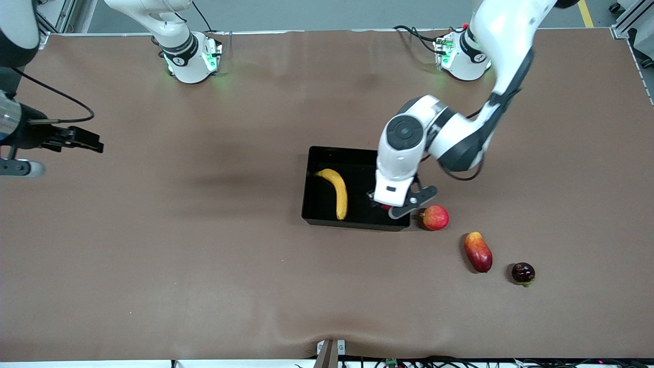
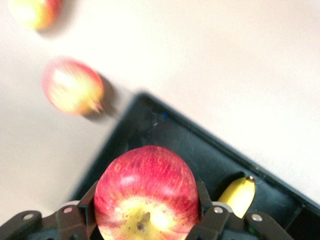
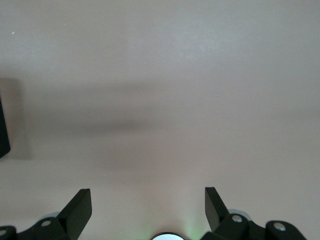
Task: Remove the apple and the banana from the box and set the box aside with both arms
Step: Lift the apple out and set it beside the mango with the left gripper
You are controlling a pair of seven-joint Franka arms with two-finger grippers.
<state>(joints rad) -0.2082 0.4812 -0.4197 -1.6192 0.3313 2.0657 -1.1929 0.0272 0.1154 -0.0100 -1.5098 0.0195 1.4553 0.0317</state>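
Note:
My left gripper is shut on the small red apple with a yellow patch and holds it over the corner of the black box nearest the loose fruits. In the front view only a sliver of the apple shows under the hand. The yellow banana lies in the box toward the right arm's end; its tip shows in the left wrist view beside the box wall. My right gripper is open and empty, waiting over bare table at the right arm's end, and its wrist view shows nothing between its fingers.
A pink-red round fruit with a nub lies just outside the box corner, under the left hand's edge. A red-yellow mango and a dark round fruit lie nearer the front camera, toward the left arm's end. A box edge shows in the right wrist view.

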